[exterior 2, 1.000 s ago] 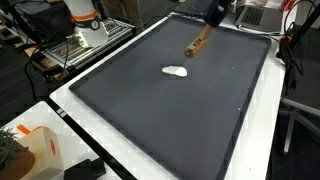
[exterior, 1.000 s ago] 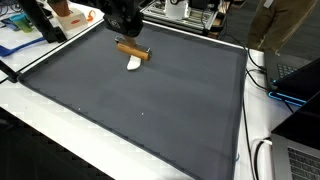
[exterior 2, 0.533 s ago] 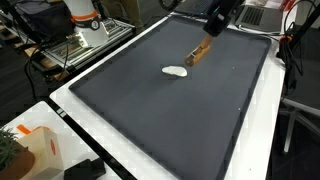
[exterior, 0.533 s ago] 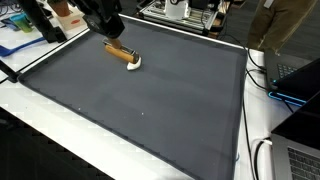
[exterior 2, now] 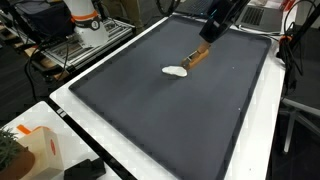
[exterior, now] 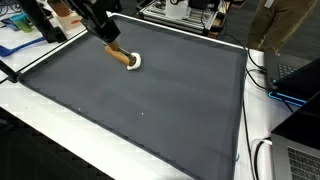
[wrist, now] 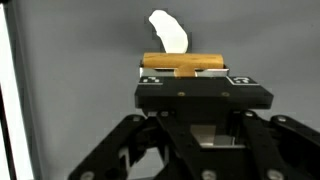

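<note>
My gripper (exterior: 106,38) is shut on a brown wooden roller (exterior: 120,56) and holds it tilted just over the dark grey mat (exterior: 170,110). The roller's low end is next to a small white piece (exterior: 135,62) lying on the mat; I cannot tell whether they touch. Both exterior views show this: gripper (exterior 2: 211,30), roller (exterior 2: 198,55), white piece (exterior 2: 176,71). In the wrist view the roller (wrist: 185,65) lies crosswise between my fingers (wrist: 190,74), with the white piece (wrist: 168,32) just beyond it.
The mat lies on a white table (exterior: 40,130) with a raised edge (exterior 2: 95,115). An orange and white object (exterior 2: 35,150) stands at a table corner. A laptop (exterior: 300,80) and cables (exterior: 262,150) lie beside the mat. A person (exterior: 285,25) stands behind.
My gripper has moved sideways across the far end of the mat with the roller and lowered. The roller's end has come up to the white piece, which has not moved.
</note>
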Robot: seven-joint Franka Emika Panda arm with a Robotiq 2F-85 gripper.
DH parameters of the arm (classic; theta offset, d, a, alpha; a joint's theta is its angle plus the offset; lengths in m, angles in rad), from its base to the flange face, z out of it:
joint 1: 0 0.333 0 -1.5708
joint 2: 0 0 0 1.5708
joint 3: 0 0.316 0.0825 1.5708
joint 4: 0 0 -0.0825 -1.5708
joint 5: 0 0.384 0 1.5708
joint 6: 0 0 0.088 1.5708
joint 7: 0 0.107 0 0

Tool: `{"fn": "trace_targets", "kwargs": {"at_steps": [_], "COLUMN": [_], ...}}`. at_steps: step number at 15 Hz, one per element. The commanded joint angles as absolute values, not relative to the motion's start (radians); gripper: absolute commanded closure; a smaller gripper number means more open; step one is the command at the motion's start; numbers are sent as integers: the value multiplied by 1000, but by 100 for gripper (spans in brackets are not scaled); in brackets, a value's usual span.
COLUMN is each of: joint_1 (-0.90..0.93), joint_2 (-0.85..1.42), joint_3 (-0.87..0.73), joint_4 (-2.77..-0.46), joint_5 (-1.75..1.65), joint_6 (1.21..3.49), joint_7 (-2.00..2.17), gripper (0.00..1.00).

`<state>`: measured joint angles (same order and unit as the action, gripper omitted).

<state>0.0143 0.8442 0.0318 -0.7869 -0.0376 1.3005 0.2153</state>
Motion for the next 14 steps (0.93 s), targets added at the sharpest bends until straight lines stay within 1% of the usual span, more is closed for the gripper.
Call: {"fn": "trace_targets", "kwargs": {"at_steps": [1,6,7,8,9,14], "joint_1": [-27,-53,-52,-53,-53,-72], "joint_2": [901,934,907,912,915,960], "joint_3": [28,23,29,28,28,32], "joint_4": [-693,-649,-705,-698,-692,-664], "joint_5": [23,49,28,28,28,21], "joint_6": [1254,1276,1296,1296,1296,1256], "joint_7": [328,484,428,445,454,384], "gripper": [78,78,53,53,78,78]}}
